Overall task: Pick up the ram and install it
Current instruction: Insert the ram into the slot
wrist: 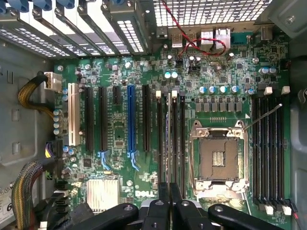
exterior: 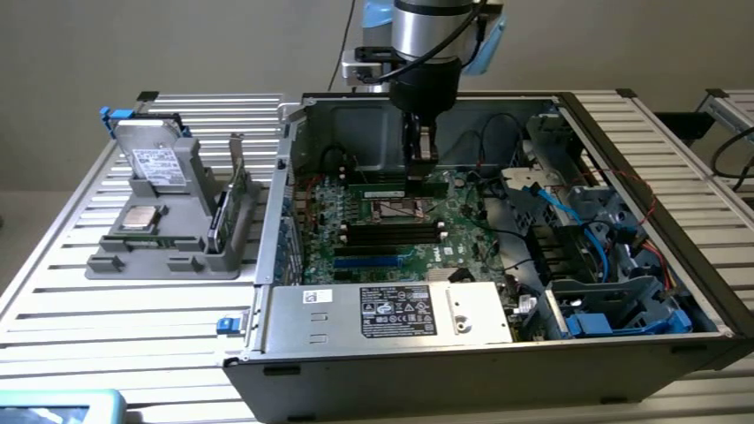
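Wrist view: grasping the ram point(wrist: 169, 139) edge-on in the clenched pincer point(wrist: 169, 194), aligned over the black slots point(wrist: 182, 143) just beside the processor socket point(wrist: 218, 158). Picked up already; seemingly not yet pressed home.

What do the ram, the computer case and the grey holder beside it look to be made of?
The ram: thin stiff strip seen edge-on, probably circuit-board laminate. The computer case: bare grey sheet metal, dull sheen, folded edges, punched vents. The grey holder: matt plastic by its even colour and blocky moulded shape, though painted metal cannot be excluded.
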Tool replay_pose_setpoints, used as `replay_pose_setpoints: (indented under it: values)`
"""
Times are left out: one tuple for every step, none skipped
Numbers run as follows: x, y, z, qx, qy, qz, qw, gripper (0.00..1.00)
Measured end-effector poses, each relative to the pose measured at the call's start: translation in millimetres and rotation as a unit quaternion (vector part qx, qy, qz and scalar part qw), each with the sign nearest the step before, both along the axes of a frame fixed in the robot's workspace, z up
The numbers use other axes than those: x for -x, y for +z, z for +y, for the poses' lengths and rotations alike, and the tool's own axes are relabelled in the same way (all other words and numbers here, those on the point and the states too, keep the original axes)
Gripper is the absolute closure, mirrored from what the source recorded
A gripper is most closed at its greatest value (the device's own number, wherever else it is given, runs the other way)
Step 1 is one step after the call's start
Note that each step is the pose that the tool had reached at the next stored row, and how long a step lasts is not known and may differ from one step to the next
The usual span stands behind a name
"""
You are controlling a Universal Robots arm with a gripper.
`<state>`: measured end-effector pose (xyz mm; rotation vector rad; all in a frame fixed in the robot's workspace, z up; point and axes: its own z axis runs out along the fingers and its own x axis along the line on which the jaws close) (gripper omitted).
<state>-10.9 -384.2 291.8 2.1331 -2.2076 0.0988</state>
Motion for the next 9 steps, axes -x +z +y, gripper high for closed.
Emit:
replay_pose_setpoints:
  values:
    - [0.0, -1.1, 0.0, 0.0, 0.0, 0.0, 1.0, 0.87]
    - [0.0, -2.2, -0.1, 0.0, 0.0, 0.0, 1.0, 0.87]
    - [0.0, -3.1, -0.2, 0.0, 0.0, 0.0, 1.0, 0.87]
    - [0.0, -4.1, -0.3, 0.0, 0.0, 0.0, 1.0, 0.87]
    - [0.0, -5.2, -0.3, 0.0, -0.001, 0.0, 1.0, 0.87]
    - [0.0, -6.3, -0.4, 0.0, -0.001, 0.0, 1.0, 0.87]
    - [0.0, -7.4, -0.5, 0.0001, -0.001, 0.0, 1.0, 0.87]
    - [0.0, -8.5, -0.5, 0.0, -0.001, 0.0, 1.0, 0.87]
    - [0.0, -9.6, -0.5, 0.0001, -0.001, 0.0, 1.0, 0.87]
